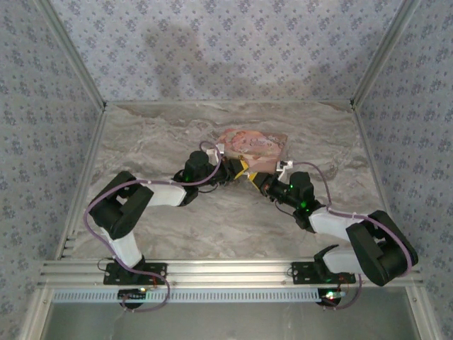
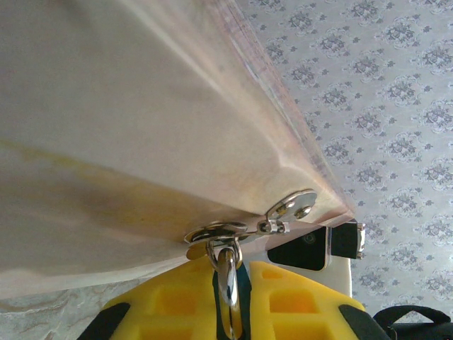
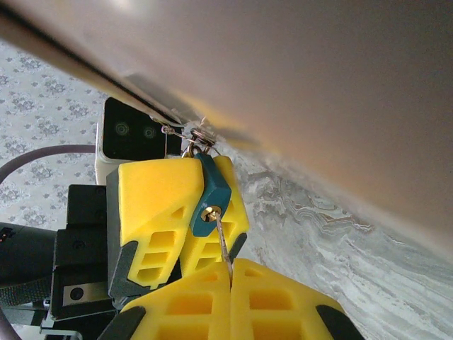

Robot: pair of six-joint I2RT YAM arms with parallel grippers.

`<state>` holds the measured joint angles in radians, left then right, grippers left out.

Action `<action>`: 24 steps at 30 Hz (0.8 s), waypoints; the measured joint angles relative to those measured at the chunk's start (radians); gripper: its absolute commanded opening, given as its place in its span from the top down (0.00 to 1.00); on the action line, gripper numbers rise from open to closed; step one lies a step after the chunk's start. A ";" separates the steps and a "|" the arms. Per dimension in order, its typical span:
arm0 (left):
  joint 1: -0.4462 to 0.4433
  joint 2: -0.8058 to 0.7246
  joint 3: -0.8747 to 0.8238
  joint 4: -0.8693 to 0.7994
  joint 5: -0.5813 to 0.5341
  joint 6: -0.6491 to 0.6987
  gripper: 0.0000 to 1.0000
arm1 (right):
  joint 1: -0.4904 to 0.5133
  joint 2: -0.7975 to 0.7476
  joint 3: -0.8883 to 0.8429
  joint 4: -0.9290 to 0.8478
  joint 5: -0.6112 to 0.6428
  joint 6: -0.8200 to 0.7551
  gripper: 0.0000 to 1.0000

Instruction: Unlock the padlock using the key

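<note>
Where the padlock (image 3: 210, 191) hangs: on a silver hasp (image 2: 283, 211) at the 6 o'clock edge of the pink box (image 1: 251, 142), near the middle of the table (image 1: 163, 134), where the two arms meet.
Left gripper (image 2: 228, 275): we see its yellow fingers clamped on the blue lock body. In the overhead view it reaches in from 8 o'clock.
Right gripper (image 3: 230, 273): its fingers are pressed together on the thin key (image 3: 224, 244), and it comes in from 4 o'clock.
Key: from the right wrist, the blade runs up toward 11 o'clock into the brass keyhole (image 3: 210, 211). We cannot tell how deep it sits.
Shackle (image 2: 226, 265): it is threaded through the hasp. The fingers hide whether it has sprung free of the body.
Done, as we judge it: the lock is steadied, the key is gripped, and the key has entered the keyhole.
Left, as we judge it: seat the key fully if needed, turn it, and let the shackle release. We see no sign of an open lock yet.
</note>
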<state>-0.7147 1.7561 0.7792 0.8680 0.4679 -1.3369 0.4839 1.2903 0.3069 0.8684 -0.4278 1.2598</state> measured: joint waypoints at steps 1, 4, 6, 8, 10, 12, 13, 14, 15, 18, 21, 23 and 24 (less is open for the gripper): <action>0.000 0.000 0.000 0.000 0.000 0.000 0.94 | 0.000 0.000 0.000 0.000 0.000 0.000 1.00; 0.000 0.000 0.000 0.000 0.000 0.000 0.94 | 0.000 0.000 0.000 0.000 -0.004 -0.004 1.00; 0.000 0.000 0.000 -0.001 0.003 0.000 0.94 | 0.001 0.000 0.002 0.001 -0.007 -0.006 1.00; 0.001 0.000 -0.001 -0.001 0.003 0.000 0.94 | 0.002 0.000 0.005 0.001 -0.008 -0.011 1.00; 0.001 0.000 -0.001 -0.001 0.004 0.000 0.94 | 0.003 0.000 0.005 0.001 -0.007 -0.012 1.00; 0.001 0.000 -0.001 -0.001 0.004 0.000 0.94 | 0.003 0.000 0.006 -0.002 -0.007 -0.016 1.00; 0.001 0.000 0.000 -0.001 0.004 0.000 0.94 | 0.003 0.000 0.006 -0.004 -0.007 -0.019 1.00; 0.001 0.000 -0.001 -0.001 0.004 0.000 0.94 | 0.003 0.000 0.006 -0.005 -0.007 -0.019 1.00; 0.001 0.000 -0.001 -0.001 0.004 0.000 0.94 | 0.003 0.000 0.006 -0.005 -0.007 -0.019 1.00; 0.001 0.000 0.000 -0.001 0.004 0.000 0.94 | 0.003 0.000 0.011 -0.010 -0.007 -0.019 1.00; 0.001 0.000 -0.001 0.000 0.003 0.000 0.94 | 0.003 0.003 0.018 -0.017 -0.008 -0.019 1.00; 0.001 0.000 0.000 0.000 -0.002 0.000 0.94 | 0.002 0.010 0.023 -0.017 -0.009 -0.019 1.00; 0.001 0.000 -0.001 0.000 -0.005 0.000 0.95 | 0.000 0.013 0.024 -0.017 -0.011 -0.018 1.00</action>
<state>-0.7136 1.7561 0.7784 0.8677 0.4633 -1.3369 0.4843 1.3033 0.3313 0.8516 -0.4385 1.2415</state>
